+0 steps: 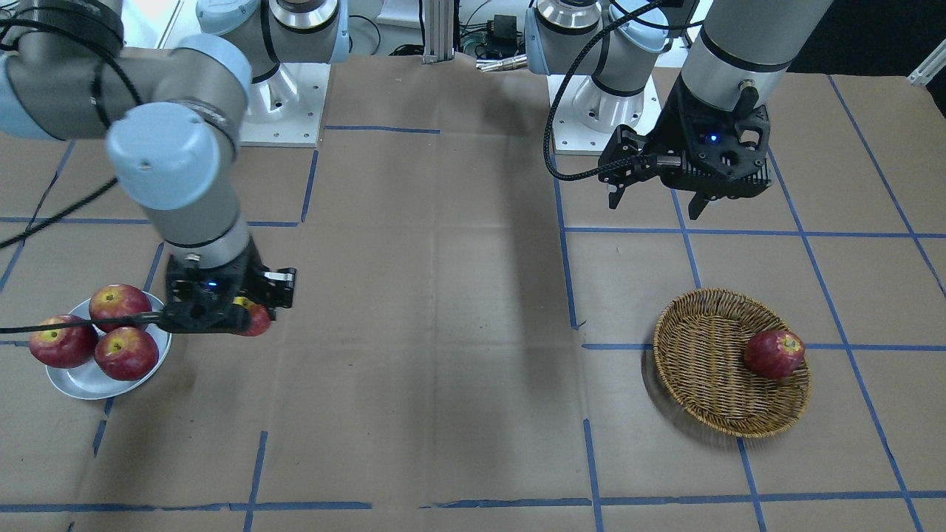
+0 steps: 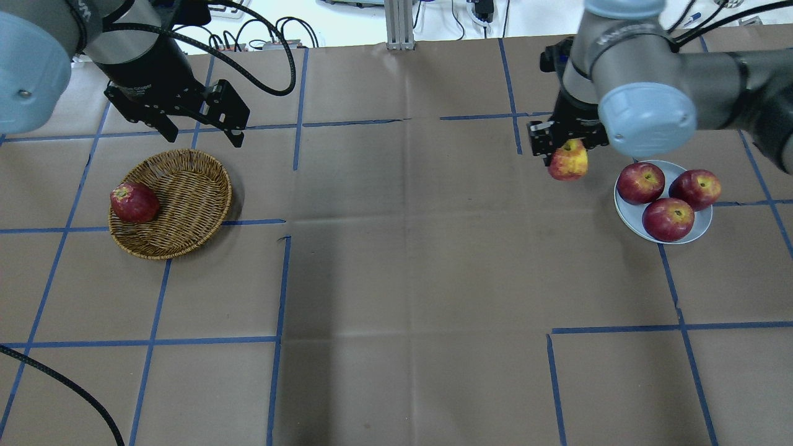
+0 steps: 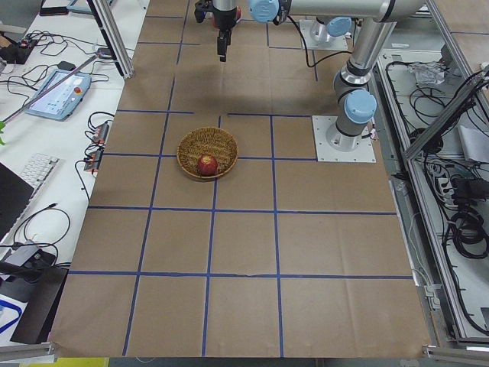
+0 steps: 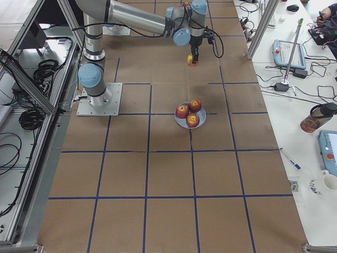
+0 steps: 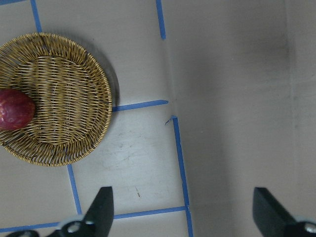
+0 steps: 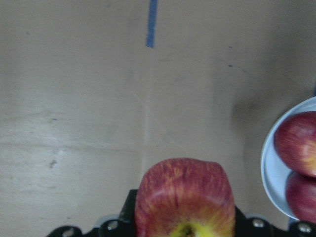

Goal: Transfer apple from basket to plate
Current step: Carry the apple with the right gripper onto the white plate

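Pinkish-red apple [image 2: 568, 161] gripped aloft, just left of the plate [image 2: 627, 214]
Right gripper [image 2: 567, 147] clamps it — left gripper [image 2: 202, 133] hangs wide open on the far side of the basket [image 2: 186, 198].

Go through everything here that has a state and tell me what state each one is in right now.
apple: held in the air beside the plate, not on it.
right gripper: shut on the apple.
left gripper: open, empty, near the basket.
basket: upright, one dark red apple inside.
plate: carrying three dark red apples.
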